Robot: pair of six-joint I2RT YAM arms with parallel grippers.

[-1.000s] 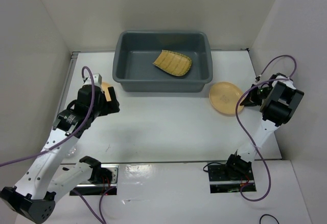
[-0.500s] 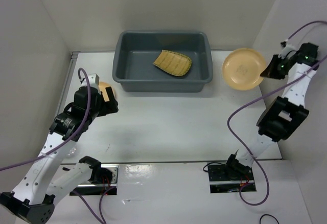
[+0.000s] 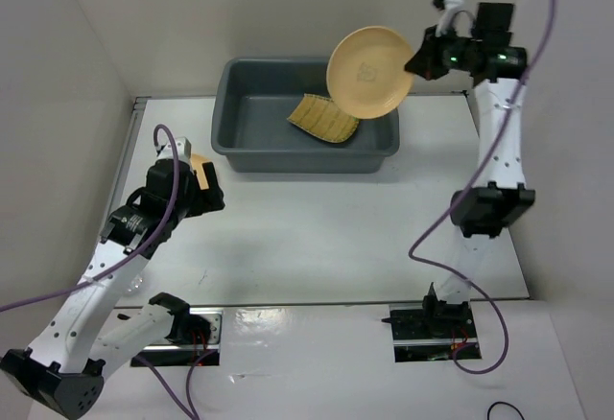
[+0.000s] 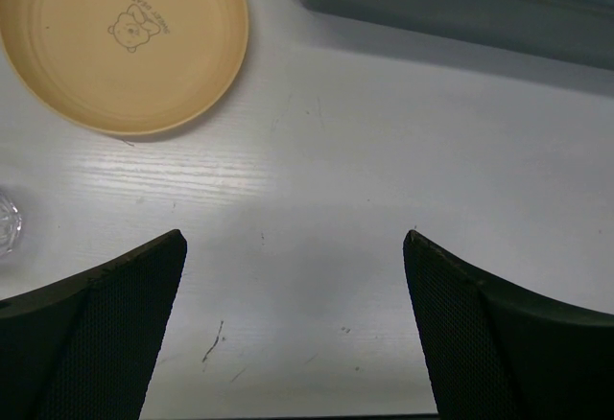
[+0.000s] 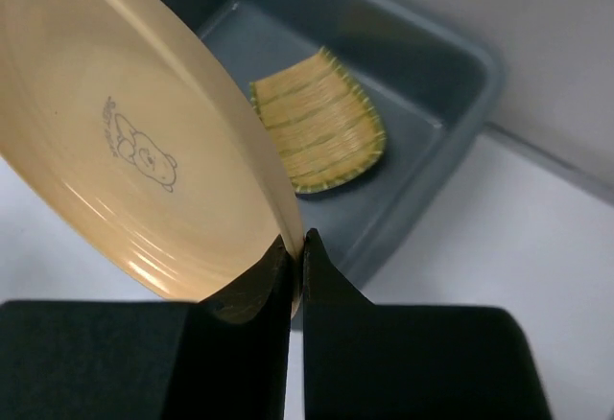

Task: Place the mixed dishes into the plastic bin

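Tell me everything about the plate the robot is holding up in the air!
The yellow-orange plate is round and smooth, like plastic, with a raised rim and a little bear drawing printed in the middle. It is tipped steeply up on its edge, in the air over the right end of the grey plastic bin. Only the fingers of the right gripper touch it, pinching its rim.

Nothing readable in any view. The left plate (image 4: 120, 41), lying on the counter (image 4: 365, 171), has a small printed bear emblem (image 4: 137, 22) under an arc of tiny letters (too small to read). The raised plate (image 5: 144, 161) carries the same print, its lettering equally illegible.
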